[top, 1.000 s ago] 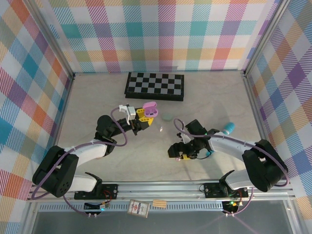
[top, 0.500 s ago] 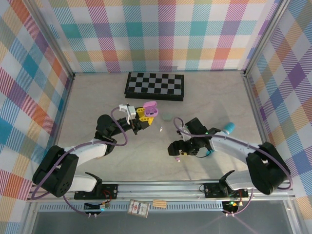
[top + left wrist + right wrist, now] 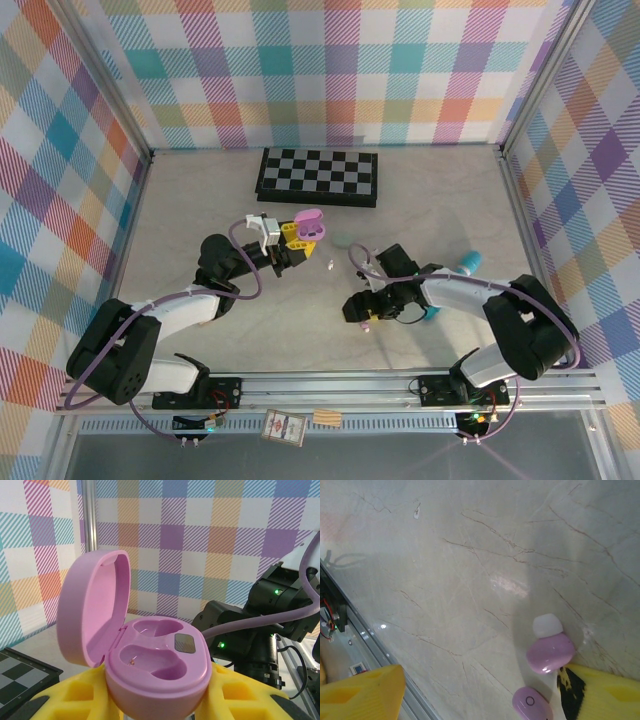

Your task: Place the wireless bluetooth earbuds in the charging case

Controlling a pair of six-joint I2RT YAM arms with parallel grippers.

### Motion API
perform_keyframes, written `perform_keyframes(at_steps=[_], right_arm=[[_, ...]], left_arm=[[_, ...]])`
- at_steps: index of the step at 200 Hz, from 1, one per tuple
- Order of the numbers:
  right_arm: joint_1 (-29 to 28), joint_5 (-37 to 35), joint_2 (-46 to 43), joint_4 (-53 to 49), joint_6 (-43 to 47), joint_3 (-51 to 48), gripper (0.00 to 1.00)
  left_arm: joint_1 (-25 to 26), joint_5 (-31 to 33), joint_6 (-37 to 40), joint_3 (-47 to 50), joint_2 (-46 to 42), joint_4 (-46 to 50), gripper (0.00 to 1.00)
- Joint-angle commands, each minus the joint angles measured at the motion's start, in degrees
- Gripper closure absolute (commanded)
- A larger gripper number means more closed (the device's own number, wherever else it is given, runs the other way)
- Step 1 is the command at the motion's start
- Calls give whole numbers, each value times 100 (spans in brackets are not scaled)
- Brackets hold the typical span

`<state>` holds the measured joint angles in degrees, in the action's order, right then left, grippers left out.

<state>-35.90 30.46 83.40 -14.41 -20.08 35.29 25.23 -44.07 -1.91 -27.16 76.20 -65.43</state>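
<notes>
**Earbuds into case: 0 of 2 seated, pick not yet made**

Status, big to small:
- Tabletop (image 3: 190, 215): a folded chessboard (image 3: 318, 176) lies at the middle of the far edge. It is not part of the job.
- Left end effector (image 3: 296, 234) is clamped on the pink case (image 3: 156, 672) and holds it up over the middle of the tabletop, a bit left of centre. The lid (image 3: 92, 607) is swung up.
- Both sockets (image 3: 150, 662) are empty.
- Right end effector (image 3: 362, 310) is low at the tabletop, right of centre and toward the near edge. Its fingers are wide apart and grip nothing.
- Two pink earbuds (image 3: 550, 652) lie loose on the surface inside that gap, far off-centre and right beside one finger (image 3: 607, 692). One has a white tip; the second bud (image 3: 532, 702) lies just below it in the wrist view.

Left to do, my read: close on one bud, carry it to the case, seat it, and repeat for the second.

Hard to make out:
- The second bud is cut off by the bottom of the wrist view.
- I cannot tell whether either bud touches the finger.
- From above, the buds are only a pink dot by the end effector, so their orientation is unreadable.
- The underside of the case is hidden by the yellow fingers, so the contact line is not visible.
- A pale speck (image 3: 330, 264), a grey-green disc (image 3: 343, 241) and a teal thing (image 3: 468, 262) toward the right edge are too small to identify.
</notes>
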Motion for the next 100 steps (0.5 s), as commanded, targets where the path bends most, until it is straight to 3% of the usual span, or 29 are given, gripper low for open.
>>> perform_keyframes(at_steps=[1, 100], right_arm=[[-40, 337, -60, -226, 48, -170, 22], [-40, 139, -94, -330, -192, -355, 42]], left_arm=[[-54, -147, 73, -185, -51, -131, 70], [-54, -169, 41, -168, -46, -164, 70]])
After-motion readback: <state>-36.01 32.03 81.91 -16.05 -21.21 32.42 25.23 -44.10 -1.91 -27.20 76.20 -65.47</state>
